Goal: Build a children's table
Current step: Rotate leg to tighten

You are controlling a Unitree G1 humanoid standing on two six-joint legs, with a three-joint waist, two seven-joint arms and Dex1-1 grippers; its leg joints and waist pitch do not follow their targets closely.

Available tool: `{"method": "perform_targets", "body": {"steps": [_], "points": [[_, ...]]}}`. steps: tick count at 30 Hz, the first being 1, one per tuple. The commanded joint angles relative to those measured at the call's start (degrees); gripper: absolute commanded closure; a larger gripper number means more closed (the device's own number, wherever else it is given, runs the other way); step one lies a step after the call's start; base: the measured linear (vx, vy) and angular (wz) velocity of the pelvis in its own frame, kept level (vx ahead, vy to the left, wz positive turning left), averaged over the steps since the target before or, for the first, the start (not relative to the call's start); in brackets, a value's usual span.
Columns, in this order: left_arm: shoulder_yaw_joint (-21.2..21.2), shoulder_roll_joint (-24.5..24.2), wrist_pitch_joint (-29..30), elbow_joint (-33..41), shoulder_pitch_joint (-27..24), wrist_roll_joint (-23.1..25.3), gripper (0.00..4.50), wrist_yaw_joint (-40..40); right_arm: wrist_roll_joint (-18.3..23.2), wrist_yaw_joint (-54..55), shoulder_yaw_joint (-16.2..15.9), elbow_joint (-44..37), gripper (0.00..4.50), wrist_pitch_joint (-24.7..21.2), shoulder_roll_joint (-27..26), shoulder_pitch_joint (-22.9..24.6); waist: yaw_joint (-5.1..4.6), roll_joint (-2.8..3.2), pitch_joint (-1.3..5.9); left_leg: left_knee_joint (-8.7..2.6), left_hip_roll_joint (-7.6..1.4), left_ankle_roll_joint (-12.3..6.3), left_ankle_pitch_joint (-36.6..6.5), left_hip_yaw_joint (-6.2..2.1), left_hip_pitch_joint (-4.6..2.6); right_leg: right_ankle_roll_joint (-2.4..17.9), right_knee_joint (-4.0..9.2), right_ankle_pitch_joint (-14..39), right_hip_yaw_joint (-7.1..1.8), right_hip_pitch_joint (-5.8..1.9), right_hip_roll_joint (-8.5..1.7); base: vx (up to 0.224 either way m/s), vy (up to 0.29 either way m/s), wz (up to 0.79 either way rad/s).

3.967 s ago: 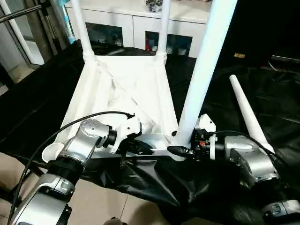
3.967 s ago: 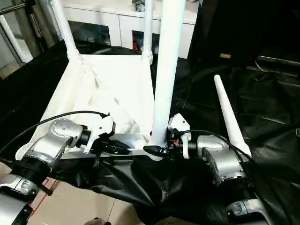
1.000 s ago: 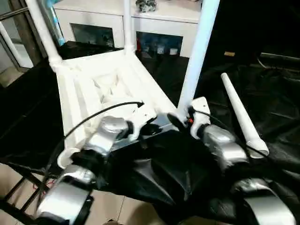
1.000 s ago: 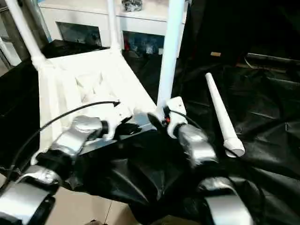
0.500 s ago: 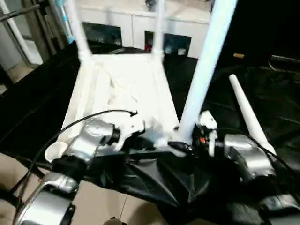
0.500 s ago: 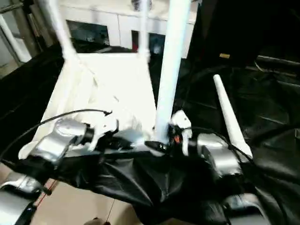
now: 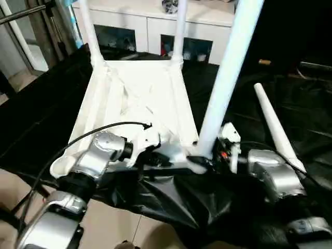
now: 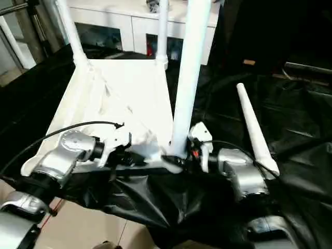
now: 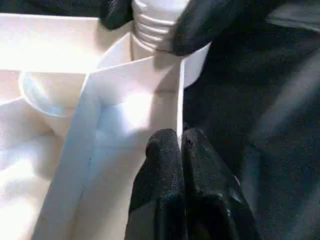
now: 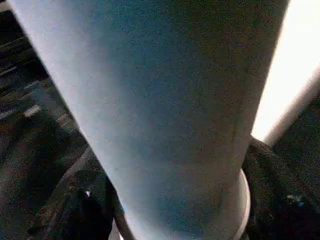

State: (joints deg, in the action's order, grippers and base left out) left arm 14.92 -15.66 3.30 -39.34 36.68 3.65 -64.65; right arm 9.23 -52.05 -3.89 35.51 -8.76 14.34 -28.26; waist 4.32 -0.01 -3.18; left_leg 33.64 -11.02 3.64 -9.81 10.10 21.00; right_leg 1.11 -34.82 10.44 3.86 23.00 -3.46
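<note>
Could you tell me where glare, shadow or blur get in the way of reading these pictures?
Left eye view: the tabletop is washed out by glare, its ribs faint. Left wrist view: the tabletop wall glows bright, while the left gripper's fingers are soft and close. Right wrist view: the near leg is shaded blue-grey and blurred, with a bright strip beside it.

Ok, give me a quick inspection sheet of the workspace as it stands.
Surface: black sheet, wrinkled, hangs over the near edge.
Job's things: tabletop upside down; three legs stand in corner sockets; fourth leg lies loose on the sheet; near-left socket empty.
Clutter: nothing seen.
End effectors: left end effector shut on the tabletop's rim; right end effector around the near right leg at its base.
Cables: black cable loops over the left arm.
Surroundings: white cabinet behind.
</note>
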Motion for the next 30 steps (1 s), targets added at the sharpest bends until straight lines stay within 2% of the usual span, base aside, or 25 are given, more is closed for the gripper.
{"method": "perform_targets", "body": {"steps": [1,2,3,5,7,12,13,16,20,22,23,25,27,30], "points": [[-1.15,3.51,-0.05,-0.16,3.38,-0.41,4.50,6.38,-3.50,8.24,-2.26,5.76,1.75,-0.13,-3.92,-1.30,-0.63,-0.38,3.15,-4.18,-2.11,-0.16,-16.26,-0.88,-0.76,8.78,5.85,25.76,-2.74,-2.23,-5.00,0.000,0.000,0.00],[-1.15,3.51,-0.05,-0.16,3.38,-0.41,4.50,6.38,-3.50,8.24,-2.26,5.76,1.76,-0.13,-3.92,-1.30,-0.77,-0.40,3.27,-4.14,-2.01,-0.14,-16.40,-0.94,-0.80,8.67,5.85,25.84,-2.69,-2.29,-4.96,0.000,0.000,0.00],[-1.40,5.27,0.69,-2.05,4.93,0.58,4.50,10.97,-3.88,17.64,-0.15,10.50,1.76,0.18,-6.86,-3.74,-1.23,-0.53,3.32,-4.09,-1.96,-0.11,-16.08,-0.89,-0.76,8.71,5.79,25.39,-2.74,-2.16,-4.90,0.000,0.000,0.00],[-1.73,6.95,1.74,-3.74,6.37,1.26,4.50,15.31,-3.67,25.07,1.67,13.64,1.76,0.62,-9.42,-5.41,-1.56,-0.33,3.26,-4.09,-1.93,0.20,-16.38,-0.96,-0.88,8.87,5.85,25.62,-2.67,-2.06,-4.94,0.000,0.000,0.00],[-2.27,8.58,2.51,-5.30,7.65,1.83,4.50,19.86,-3.40,31.22,3.21,16.10,1.76,1.21,-11.79,-6.66,-1.75,-0.40,3.43,-3.92,-1.84,-0.25,-15.44,-0.76,-0.75,9.34,5.80,23.15,-2.82,-2.17,-4.83,0.000,0.000,0.00],[-2.68,10.65,2.31,-6.64,8.61,2.39,4.50,23.23,-5.40,37.92,3.40,19.73,1.76,4.85,-14.70,-8.14,-1.53,-0.31,3.74,-3.82,-1.89,-1.47,-12.95,-0.58,-0.48,10.96,5.09,16.25,-2.89,-2.54,-4.77,0.000,0.000,0.00],[-2.56,10.84,2.18,-6.63,8.55,2.36,4.50,23.12,-5.75,38.50,3.33,20.40,1.41,6.16,-14.94,-8.39,-1.51,-0.34,3.78,-3.78,-1.91,-1.65,-12.68,-0.54,-0.50,11.13,5.02,15.49,-2.92,-2.56,-4.78,0.000,0.000,0.00],[-1.98,10.89,1.14,-6.00,7.80,1.93,4.50,21.24,-5.28,37.63,4.37,21.81,1.04,8.08,-14.92,-9.25,-1.51,-0.33,3.69,-3.80,-1.87,-2.29,-12.45,-0.50,-0.30,11.80,4.87,14.21,-2.88,-2.76,-4.76,0.000,0.000,0.00],[-1.13,10.24,-1.27,-4.49,6.45,0.78,4.50,17.44,-6.50,36.06,3.39,21.99,0.74,10.82,-13.27,-9.84,-1.54,-0.25,3.60,-3.91,-1.94,-2.13,-14.01,-0.59,-0.35,10.98,5.22,17.43,-2.85,-2.69,-4.83,0.000,0.000,0.00],[-0.62,9.35,-2.16,-3.52,5.59,0.16,4.50,14.44,-6.41,31.69,2.47,20.11,0.74,11.16,-11.86,-9.54,-1.53,-0.24,3.65,-3.92,-1.98,-2.34,-13.97,-0.63,-0.32,11.22,5.02,16.45,-2.85,-2.83,-4.74,0.000,0.000,0.00],[-0.32,8.56,-2.74,-2.80,4.90,-0.24,4.50,12.23,-5.98,26.57,1.43,17.90,0.74,11.09,-10.54,-8.78,-1.48,-0.33,3.71,-3.84,-1.97,-2.85,-13.36,-0.57,-0.22,11.53,4.90,14.95,-2.89,-3.00,-4.76,0.000,0.000,0.00],[-0.22,8.13,-2.88,-2.48,4.53,-0.47,4.50,11.07,-6.24,23.59,0.59,16.78,0.74,11.64,-9.65,-8.15,-1.30,-0.38,3.81,-3.70,-2.06,-3.86,-11.86,-0.49,-0.11,12.23,4.68,12.27,-2.93,-3.14,-4.82,0.000,0.000,0.00],[0.38,6.04,-3.36,-1.08,3.06,-1.26,4.50,6.41,-3.98,11.53,-1.15,10.96,0.74,11.22,-6.21,-4.99,-0.93,-0.44,3.92,-3.58,-2.12,-5.16,-10.18,-0.40,-0.08,12.78,4.37,9.17,-2.93,-3.31,-4.73,0.000,0.000,0.00],[0.77,4.74,-3.80,-0.06,2.17,-1.91,4.50,3.10,-1.87,6.12,-1.18,8.34,0.74,9.77,-4.57,-3.63,-0.60,-0.37,3.85,-3.65,-2.32,-5.77,-9.75,-0.35,-0.09,13.67,4.24,8.51,-2.81,-3.32,-4.73,0.000,0.000,0.00]]}}
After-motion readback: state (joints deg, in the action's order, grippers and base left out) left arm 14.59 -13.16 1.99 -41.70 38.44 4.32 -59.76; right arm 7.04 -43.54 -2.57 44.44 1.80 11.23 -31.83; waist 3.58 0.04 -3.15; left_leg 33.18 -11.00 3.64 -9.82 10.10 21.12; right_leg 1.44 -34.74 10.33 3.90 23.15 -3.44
